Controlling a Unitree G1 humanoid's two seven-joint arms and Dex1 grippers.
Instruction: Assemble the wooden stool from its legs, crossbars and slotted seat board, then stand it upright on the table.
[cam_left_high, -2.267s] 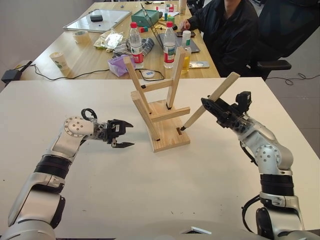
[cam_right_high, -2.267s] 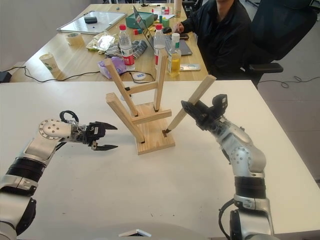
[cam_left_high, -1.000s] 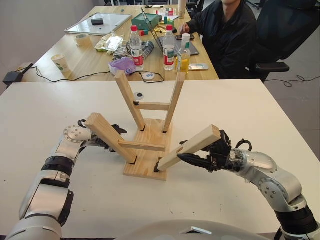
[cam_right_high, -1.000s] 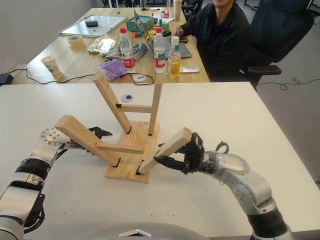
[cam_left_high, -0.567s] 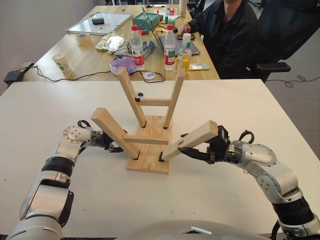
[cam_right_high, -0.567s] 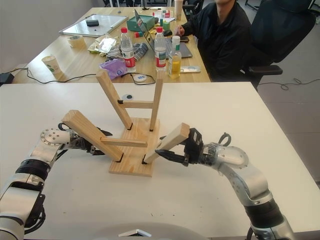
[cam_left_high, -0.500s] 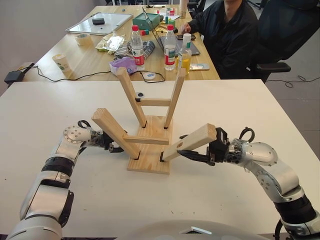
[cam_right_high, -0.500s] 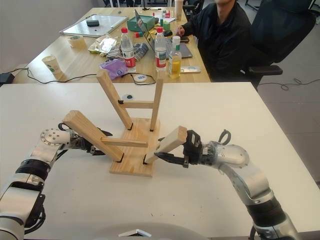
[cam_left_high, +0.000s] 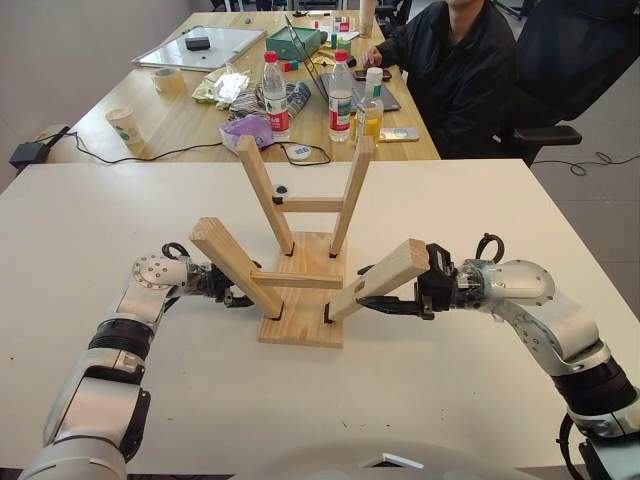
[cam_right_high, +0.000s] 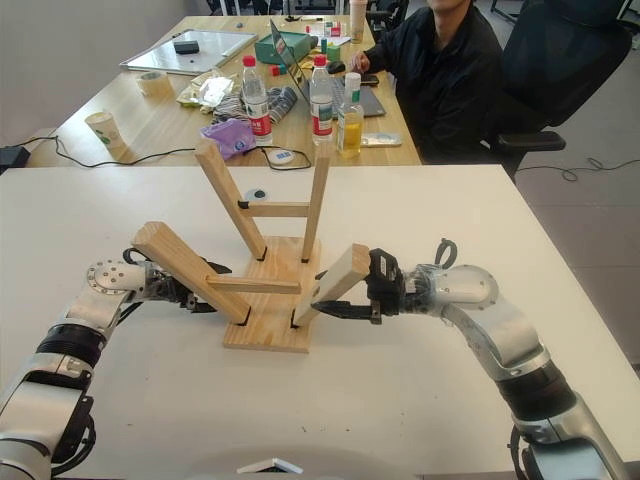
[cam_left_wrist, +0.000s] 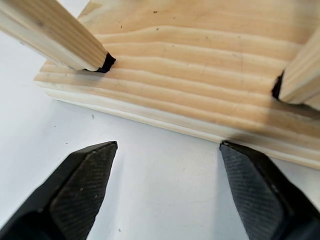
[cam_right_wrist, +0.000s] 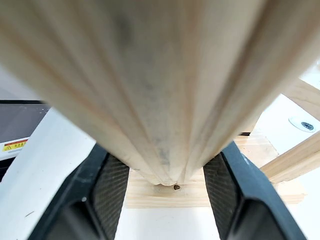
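The stool lies upside down with its seat board (cam_left_high: 300, 326) flat on the white table. Two far legs stand upright, joined by a crossbar (cam_left_high: 312, 204). The near left leg (cam_left_high: 233, 263) leans outward, and a second crossbar (cam_left_high: 288, 279) runs from it toward the right. My right gripper (cam_left_high: 372, 288) is shut on the near right leg (cam_left_high: 392, 272), which slants with its lower end at the board's slot (cam_right_wrist: 175, 187). My left gripper (cam_left_wrist: 167, 145) is open and low on the table, just off the board's left edge (cam_left_wrist: 150, 117), under the leaning leg.
A small round disc (cam_left_high: 281, 190) lies on the table behind the stool. Beyond the far edge stands a wooden desk with bottles (cam_left_high: 272, 80), a paper cup (cam_left_high: 123, 123), a laptop and a seated person. There is bare table to the left, right and front.
My right gripper has swung the leg from high at the right down to the board's near right slot. The left gripper has come down a little and is now beside the board's edge. The stool now sits nearer.
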